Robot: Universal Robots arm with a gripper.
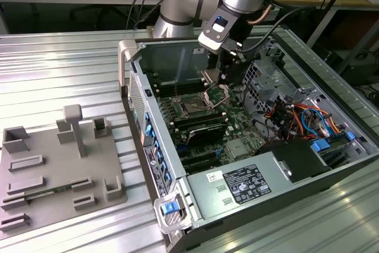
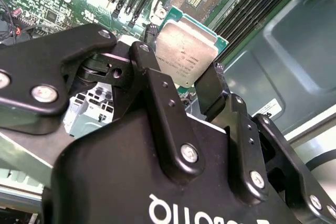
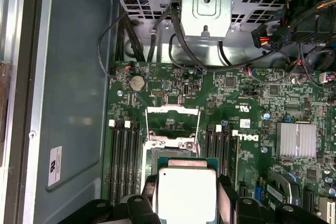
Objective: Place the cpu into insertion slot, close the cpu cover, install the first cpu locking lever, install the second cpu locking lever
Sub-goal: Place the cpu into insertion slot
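Exterior view: gripper (image 1: 228, 69) is hanging inside the case (image 1: 177, 57), near the insertion slot (image 1: 193, 108). Second wrist view: fingers (image 2: 152, 77) are pinching the cpu (image 2: 186, 51) by two opposite edges, and it's sitting between them, off the slot. First wrist view: cpu is overlapping the slot's edge; cpu cover (image 3: 173, 109) is standing open.
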